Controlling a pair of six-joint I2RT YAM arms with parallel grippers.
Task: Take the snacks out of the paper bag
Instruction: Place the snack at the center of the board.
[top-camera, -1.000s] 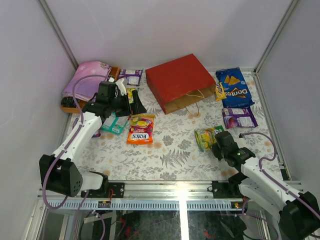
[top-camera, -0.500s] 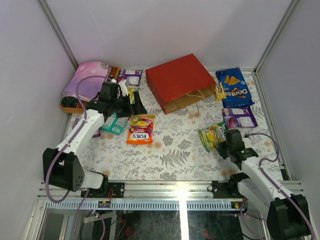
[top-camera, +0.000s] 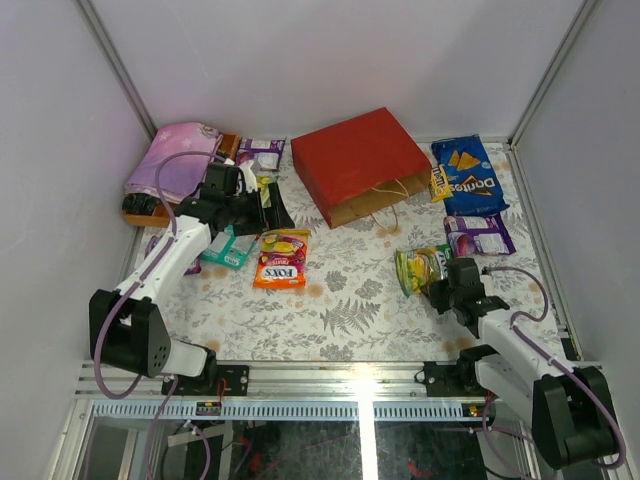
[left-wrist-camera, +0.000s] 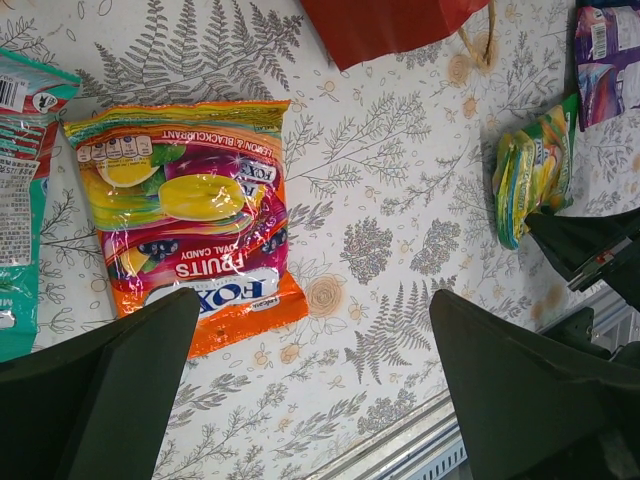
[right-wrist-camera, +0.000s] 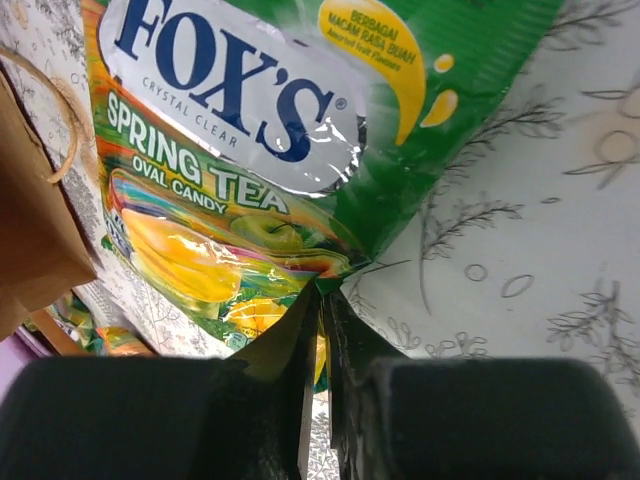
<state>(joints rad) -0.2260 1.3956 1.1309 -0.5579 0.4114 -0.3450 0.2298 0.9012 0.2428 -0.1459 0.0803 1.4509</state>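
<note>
Risk: pinched only by a thin corner, the green Fox's packet (right-wrist-camera: 230, 150) could slip or tear free. The left end effector (left-wrist-camera: 312, 315) gapes wide and empty above the orange Fox's packet (left-wrist-camera: 190, 230). The right end effector (right-wrist-camera: 320, 320) is clamped on that corner, with the paper bag (top-camera: 360, 155) lying beyond it on the worktop (top-camera: 340, 300).
</note>
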